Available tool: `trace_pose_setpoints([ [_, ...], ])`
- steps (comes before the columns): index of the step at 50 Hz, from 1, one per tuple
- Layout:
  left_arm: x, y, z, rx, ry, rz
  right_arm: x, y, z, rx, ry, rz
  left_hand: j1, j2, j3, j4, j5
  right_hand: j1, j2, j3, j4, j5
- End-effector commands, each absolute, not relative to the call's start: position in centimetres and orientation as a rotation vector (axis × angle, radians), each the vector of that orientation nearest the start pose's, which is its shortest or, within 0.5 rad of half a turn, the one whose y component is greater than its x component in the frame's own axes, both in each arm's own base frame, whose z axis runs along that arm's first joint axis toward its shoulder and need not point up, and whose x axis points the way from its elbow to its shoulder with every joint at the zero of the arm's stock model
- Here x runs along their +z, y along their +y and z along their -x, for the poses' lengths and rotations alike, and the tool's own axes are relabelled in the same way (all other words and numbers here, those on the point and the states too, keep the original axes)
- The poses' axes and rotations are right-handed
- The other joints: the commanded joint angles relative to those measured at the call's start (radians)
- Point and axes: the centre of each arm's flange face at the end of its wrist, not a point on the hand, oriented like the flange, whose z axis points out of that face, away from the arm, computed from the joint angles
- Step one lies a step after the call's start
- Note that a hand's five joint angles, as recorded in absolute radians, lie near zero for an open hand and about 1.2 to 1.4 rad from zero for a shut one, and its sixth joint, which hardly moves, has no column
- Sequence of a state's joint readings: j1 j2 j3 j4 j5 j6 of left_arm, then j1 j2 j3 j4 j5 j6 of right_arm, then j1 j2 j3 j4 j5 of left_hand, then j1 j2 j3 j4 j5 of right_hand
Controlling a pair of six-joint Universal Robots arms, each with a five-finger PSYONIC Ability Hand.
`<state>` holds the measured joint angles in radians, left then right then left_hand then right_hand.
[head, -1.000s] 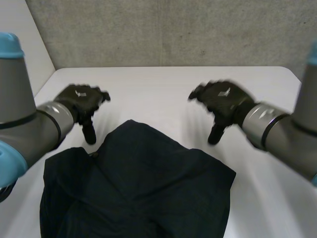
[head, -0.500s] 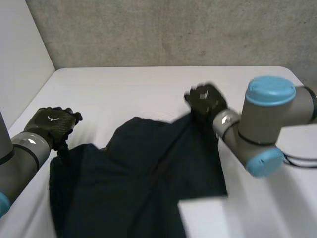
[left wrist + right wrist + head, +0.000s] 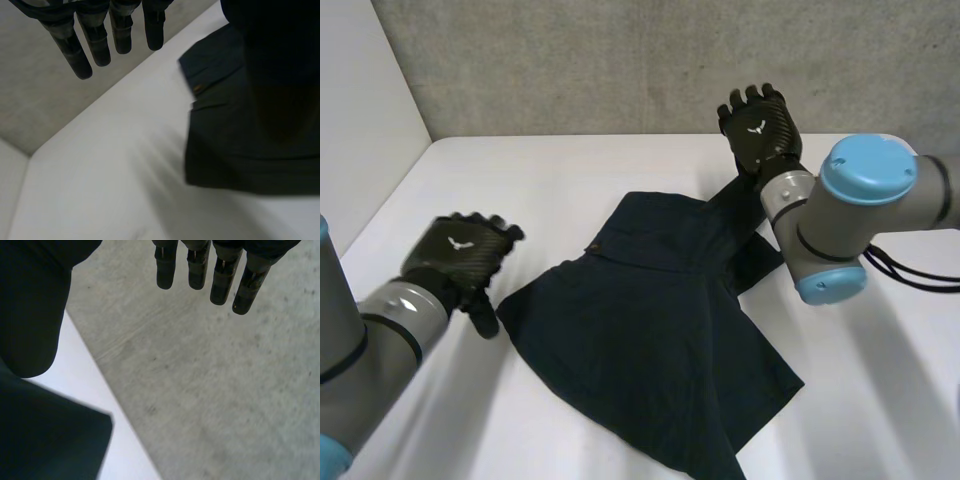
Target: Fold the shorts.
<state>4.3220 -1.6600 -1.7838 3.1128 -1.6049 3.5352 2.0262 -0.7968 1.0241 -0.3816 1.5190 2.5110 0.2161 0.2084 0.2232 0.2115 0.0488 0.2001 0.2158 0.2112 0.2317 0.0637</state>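
The dark navy shorts [image 3: 650, 330] lie crumpled on the white table [image 3: 560, 180], waistband toward the far side. One fold of them rises to just under my right wrist. My right hand [image 3: 758, 125] is held up past the shorts' far right corner, fingers [image 3: 220, 280] straight and spread, with the shorts [image 3: 45, 435] below the palm. My left hand [image 3: 460, 258] hovers open beside the shorts' left corner, apart from it. In the left wrist view its fingers [image 3: 100, 45] point past the shorts' edge [image 3: 235, 140].
A grey concrete wall [image 3: 620, 60] stands behind the table's far edge, and a white side panel [image 3: 360, 120] closes the left. My right arm's elbow with its blue cap [image 3: 870, 170] hangs over the table to the right of the shorts.
The shorts have slid farther onto the table and turned. My right hand rose from the cloth toward the back wall. My left hand came in from the left edge toward the shorts' corner.
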Motion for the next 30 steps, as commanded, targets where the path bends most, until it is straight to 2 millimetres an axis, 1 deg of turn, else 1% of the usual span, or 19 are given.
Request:
trace_pose_setpoints([
  [1,19.9,-20.6,23.5,-1.84,2.32,-1.211,21.7,-32.0,-30.7,-2.139,2.048,1.159,0.024,0.032,0.017,0.028,0.017,-0.026,-0.041,-0.037,-0.057,-0.064],
  [3,19.2,-21.2,22.9,-1.819,2.271,-1.255,21.4,-30.5,-29.9,-2.013,2.127,1.139,0.03,0.037,0.023,0.034,0.022,-0.026,-0.041,-0.037,-0.057,-0.064],
  [4,19.0,-21.5,22.6,-1.814,2.253,-1.267,21.1,-30.1,-29.6,-1.971,2.152,1.129,0.03,0.037,0.023,0.034,0.022,-0.026,-0.041,-0.037,-0.057,-0.064],
  [6,18.5,-22.0,22.3,-1.804,2.224,-1.293,20.4,-29.2,-29.3,-1.886,2.186,1.118,0.035,0.043,0.028,0.04,0.028,-0.026,-0.041,-0.037,-0.057,-0.064],
  [7,17.9,-22.6,22.0,-1.799,2.192,-1.322,19.8,-28.4,-29.0,-1.825,2.195,1.109,0.056,0.064,0.049,0.061,0.049,-0.026,-0.041,-0.037,-0.057,-0.064],
  [9,17.2,-23.2,21.8,-1.79,2.172,-1.354,19.4,-27.7,-28.9,-1.777,2.191,1.103,0.077,0.084,0.07,0.081,0.069,-0.026,-0.041,-0.037,-0.057,-0.064],
  [10,16.9,-23.5,21.8,-1.789,2.166,-1.372,19.2,-27.0,-28.7,-1.738,2.183,1.102,0.082,0.09,0.075,0.087,0.075,-0.026,-0.041,-0.037,-0.057,-0.064],
  [13,15.9,-24.4,21.8,-1.784,2.147,-1.438,19.4,-25.8,-28.5,-1.702,2.158,1.104,0.15,0.157,0.143,0.154,0.142,-0.026,-0.041,-0.037,-0.057,-0.064],
  [15,15.5,-24.8,21.6,-1.777,2.152,-1.45,19.2,-25.5,-28.3,-1.688,2.159,1.104,0.182,0.19,0.175,0.187,0.175,-0.026,-0.041,-0.037,-0.057,-0.064],
  [16,15.1,-25.4,21.4,-1.767,2.164,-1.45,18.9,-25.3,-28.1,-1.679,2.17,1.097,0.185,0.193,0.178,0.19,0.178,-0.026,-0.041,-0.037,-0.057,-0.064],
  [19,14.5,-25.9,21.2,-1.76,2.183,-1.461,18.3,-25.3,-27.6,-1.669,2.192,1.088,0.185,0.193,0.178,0.19,0.178,-0.026,-0.041,-0.037,-0.057,-0.064],
  [27,13.5,-26.7,21.4,-1.739,2.204,-1.477,17.6,-25.4,-26.8,-1.668,2.216,1.07,0.188,0.196,0.181,0.193,0.181,-0.026,-0.041,-0.037,-0.057,-0.064],
  [30,13.1,-27.0,21.5,-1.73,2.213,-1.482,17.4,-25.3,-26.6,-1.661,2.223,1.068,0.223,0.231,0.216,0.228,0.216,-0.026,-0.041,-0.037,-0.057,-0.064],
])
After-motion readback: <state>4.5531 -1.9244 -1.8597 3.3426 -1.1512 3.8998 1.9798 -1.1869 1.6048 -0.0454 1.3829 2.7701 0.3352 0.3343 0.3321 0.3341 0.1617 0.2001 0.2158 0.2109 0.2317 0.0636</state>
